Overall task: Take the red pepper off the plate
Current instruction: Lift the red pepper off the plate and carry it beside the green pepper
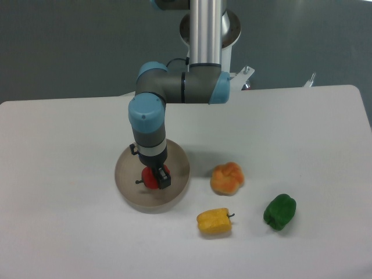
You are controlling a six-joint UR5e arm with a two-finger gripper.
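Note:
The red pepper point(149, 179) lies on the round beige-grey plate point(174, 192) at the table's centre left, its dark stem pointing left. My gripper point(158, 176) has come down from above onto the pepper, with a dark finger point(163, 179) on its right side. The fingers look closed around the pepper. The pepper seems to rest on the plate still. The arm's wrist hides the back part of the plate.
An orange pepper point(227, 178) lies right of the plate. A yellow pepper point(214, 222) lies in front of it and a green pepper point(279, 211) further right. The arm's base column point(206, 35) stands at the table's back edge.

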